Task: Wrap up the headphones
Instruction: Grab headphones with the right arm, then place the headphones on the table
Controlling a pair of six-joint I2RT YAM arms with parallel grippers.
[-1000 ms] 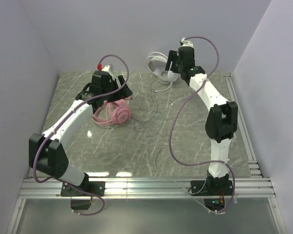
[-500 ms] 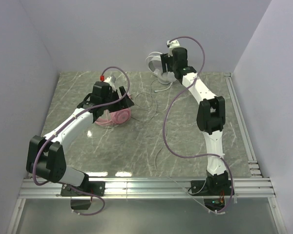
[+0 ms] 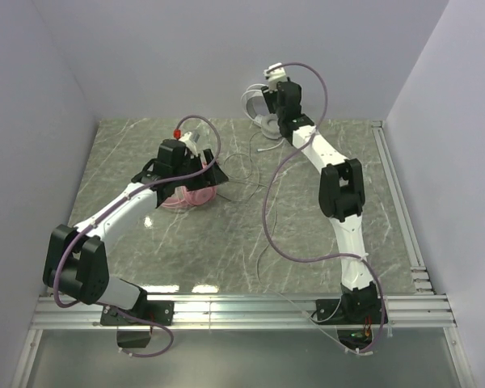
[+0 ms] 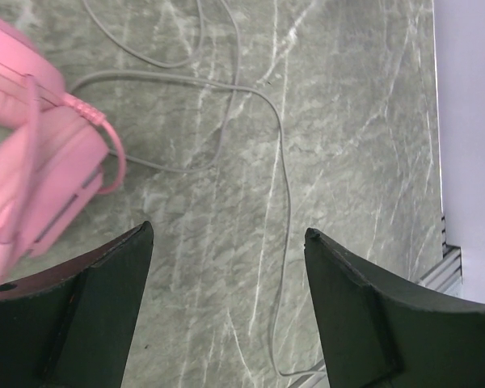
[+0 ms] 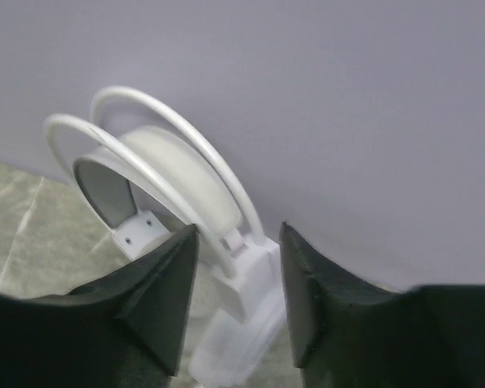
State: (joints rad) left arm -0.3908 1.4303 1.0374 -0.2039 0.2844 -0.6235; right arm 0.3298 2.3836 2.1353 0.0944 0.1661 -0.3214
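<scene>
The pink headphones (image 4: 32, 162) are seen lying on the grey table (image 3: 307, 210), a little left of the middle. The left pincer (image 4: 228, 234) is held just above them and a little to one side. Its two black fingers are spread wide. Nothing is held between them; only bare table and a thin grey cable (image 4: 279, 162) are seen in the gap. One pink earcup is seen right beside the left finger, and a short loop of pink cord (image 4: 113, 162) is curled at its edge.

The white headphones (image 5: 170, 186) are found at the far edge of the table, standing up against the back wall (image 5: 347, 121). Their two thin white bands are arched over a round white cup with a grey inside. The right arm is stretched far out to them. The right pincer (image 5: 237, 234) is placed around the lower white part of the headset, with one finger on each side and very little room left. The fingers are set about halfway apart. It cannot be told if the white part is being squeezed or only sits between them.

More thin cables are spread loosely on the table between the two headsets.
</scene>
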